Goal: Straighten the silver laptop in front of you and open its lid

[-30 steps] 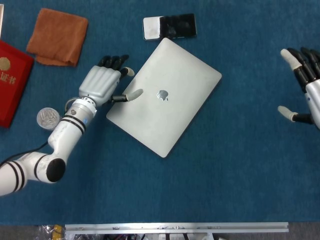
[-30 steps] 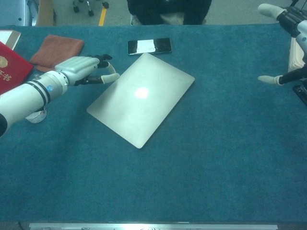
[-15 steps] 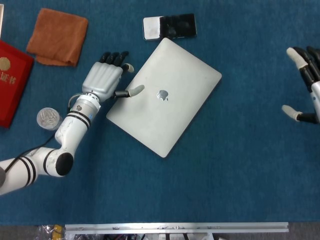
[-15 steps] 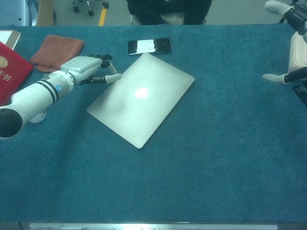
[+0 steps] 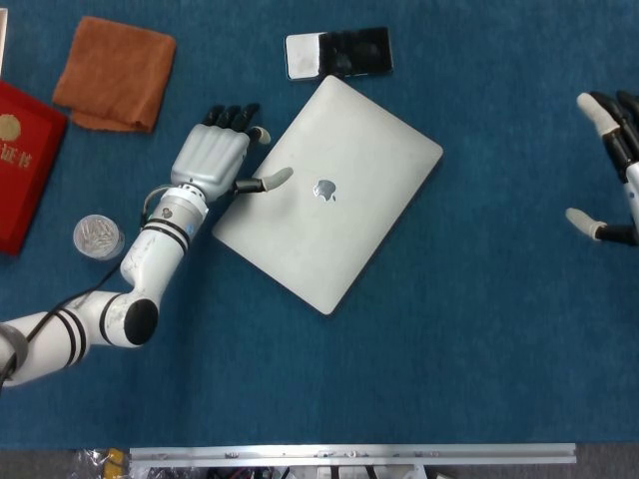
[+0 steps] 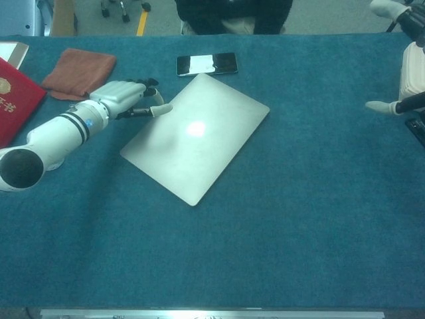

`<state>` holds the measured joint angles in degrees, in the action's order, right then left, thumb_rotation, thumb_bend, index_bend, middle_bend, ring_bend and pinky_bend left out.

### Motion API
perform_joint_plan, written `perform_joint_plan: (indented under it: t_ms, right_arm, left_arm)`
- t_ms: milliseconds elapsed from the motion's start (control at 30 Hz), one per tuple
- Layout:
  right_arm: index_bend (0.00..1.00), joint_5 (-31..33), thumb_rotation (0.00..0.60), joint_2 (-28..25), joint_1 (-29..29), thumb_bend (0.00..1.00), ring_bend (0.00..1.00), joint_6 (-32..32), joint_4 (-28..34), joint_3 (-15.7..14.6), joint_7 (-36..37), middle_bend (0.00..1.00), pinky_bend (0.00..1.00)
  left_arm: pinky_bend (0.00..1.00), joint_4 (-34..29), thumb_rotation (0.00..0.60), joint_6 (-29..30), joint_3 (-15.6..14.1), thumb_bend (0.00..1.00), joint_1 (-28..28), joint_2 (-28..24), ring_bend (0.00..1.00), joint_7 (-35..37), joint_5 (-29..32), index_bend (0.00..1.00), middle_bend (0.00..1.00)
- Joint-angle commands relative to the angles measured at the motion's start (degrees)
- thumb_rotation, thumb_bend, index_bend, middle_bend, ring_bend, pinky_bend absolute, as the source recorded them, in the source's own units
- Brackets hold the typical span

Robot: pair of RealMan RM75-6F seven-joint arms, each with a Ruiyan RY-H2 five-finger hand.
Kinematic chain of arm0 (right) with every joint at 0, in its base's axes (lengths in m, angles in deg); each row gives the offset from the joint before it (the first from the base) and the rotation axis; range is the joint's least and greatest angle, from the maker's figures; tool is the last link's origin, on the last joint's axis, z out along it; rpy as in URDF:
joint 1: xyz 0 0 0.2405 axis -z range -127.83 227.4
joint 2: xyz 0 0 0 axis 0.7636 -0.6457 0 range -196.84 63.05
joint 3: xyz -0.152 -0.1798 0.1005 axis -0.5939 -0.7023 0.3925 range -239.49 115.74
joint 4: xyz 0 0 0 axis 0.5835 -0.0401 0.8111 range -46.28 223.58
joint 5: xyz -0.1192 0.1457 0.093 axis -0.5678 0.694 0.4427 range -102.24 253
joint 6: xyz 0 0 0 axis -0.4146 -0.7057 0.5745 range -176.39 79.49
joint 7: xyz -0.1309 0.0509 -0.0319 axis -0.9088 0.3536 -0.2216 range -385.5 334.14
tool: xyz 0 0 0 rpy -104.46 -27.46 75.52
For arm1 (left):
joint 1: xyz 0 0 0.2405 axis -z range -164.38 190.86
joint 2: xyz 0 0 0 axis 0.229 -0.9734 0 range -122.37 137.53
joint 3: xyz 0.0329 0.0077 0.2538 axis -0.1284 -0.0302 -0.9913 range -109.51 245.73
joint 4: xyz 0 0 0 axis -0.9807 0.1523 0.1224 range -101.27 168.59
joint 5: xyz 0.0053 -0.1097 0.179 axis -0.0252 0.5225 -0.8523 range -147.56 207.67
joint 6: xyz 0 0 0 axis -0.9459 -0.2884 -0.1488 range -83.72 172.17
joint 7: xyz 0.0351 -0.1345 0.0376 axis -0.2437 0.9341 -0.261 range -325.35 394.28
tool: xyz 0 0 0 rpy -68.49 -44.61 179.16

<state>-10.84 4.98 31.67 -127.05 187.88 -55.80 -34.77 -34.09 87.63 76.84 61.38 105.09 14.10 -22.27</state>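
The silver laptop (image 5: 327, 192) (image 6: 194, 135) lies shut and askew on the blue table, turned roughly 35 degrees, logo up. My left hand (image 5: 213, 157) (image 6: 124, 96) sits at the laptop's left edge, palm down, fingers stretched toward the far side, thumb tip resting on the lid. It holds nothing. My right hand (image 5: 614, 160) (image 6: 406, 60) hovers at the far right edge of both views, fingers spread, well away from the laptop and partly cut off.
A black-and-white phone (image 5: 337, 52) (image 6: 206, 64) lies just beyond the laptop's far corner. An orange cloth (image 5: 115, 72) (image 6: 80, 72) and a red booklet (image 5: 22, 160) sit at the far left. A small round tin (image 5: 98, 238) stands beside my left forearm.
My left hand has slid a little right and farther onto the laptop's edge, the forearm swinging more upright. My right hand has drifted slightly right. The laptop has not moved.
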Motion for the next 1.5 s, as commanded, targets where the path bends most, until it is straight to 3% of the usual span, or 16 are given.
perform_joint_plan:
  t_ms: [33, 367, 733, 1200, 1233, 1367, 1433, 1467, 1500]
  right_arm:
    - [0.0, -0.02, 0.6, 0.0, 0.04, 0.09, 0.0, -0.08, -0.06, 0.09, 0.03, 0.09, 0.08]
    - [0.0, -0.28, 0.6, 0.1, 0.16, 0.09, 0.0, -0.45, -0.19, 0.39, 0.07, 0.09, 0.08]
    - [0.0, -0.88, 0.6, 0.09, 0.57, 0.09, 0.0, -1.38, 0.01, 0.53, -0.15, 0.09, 0.08]
    - [0.0, -2.81, 0.6, 0.12, -0.13, 0.09, 0.0, 0.08, 0.72, -0.41, -0.69, 0.09, 0.08]
    - [0.0, -2.94, 0.6, 0.32, -0.28, 0.09, 0.0, 0.4, 0.55, -0.56, -0.82, 0.09, 0.08]
    - [0.0, -4.5, 0.6, 1.34, -1.14, 0.09, 0.0, 2.09, -0.24, -1.74, -1.36, 0.09, 0.08]
    - [0.0, -5.97, 0.6, 2.02, -1.77, 0.09, 0.0, 3.0, -0.56, -2.51, -1.7, 0.09, 0.08]
    - [0.0, -6.66, 0.6, 2.27, -2.09, 0.09, 0.0, 3.43, -0.64, -2.84, -1.88, 0.09, 0.08]
    - [0.0, -7.33, 0.6, 2.53, -2.43, 0.09, 0.0, 3.87, -0.68, -3.12, -2.15, 0.09, 0.08]
  left_arm:
    - [0.0, -0.1, 0.0, 0.01, -0.08, 0.14, 0.04, 0.17, 0.0, -0.13, 0.12, 0.24, 0.0]
    - [0.0, -3.64, 0.0, -0.17, -0.38, 0.14, 0.06, -0.46, 0.0, -0.29, 0.65, 0.24, 0.0]
    - [0.0, -11.25, 0.0, 1.28, -2.72, 0.14, -0.66, -3.04, 0.0, -1.46, -1.36, 0.24, 0.0]
    - [0.0, -20.23, 0.021, 8.6, -4.4, 0.14, -3.44, -10.2, 0.0, -2.64, -7.49, 0.2, 0.0]
    - [0.0, -20.91, 0.061, 9.18, -4.57, 0.14, -3.78, -10.79, 0.0, -2.82, -7.68, 0.19, 0.0]
    - [0.0, -23.6, 0.426, 12.33, -5.16, 0.14, -5.19, -13.45, 0.0, -4.79, -8.33, 0.13, 0.0]
    - [0.0, -25.36, 0.559, 14.06, -5.15, 0.14, -6.05, -15.19, 0.0, -5.32, -8.52, 0.11, 0.0]
    - [0.0, -26.09, 0.599, 14.87, -5.12, 0.14, -6.45, -15.98, 0.0, -5.43, -8.71, 0.1, 0.0]
    - [0.0, -26.86, 0.6, 15.61, -5.06, 0.14, -6.9, -16.79, 0.0, -5.33, -8.87, 0.09, 0.0]
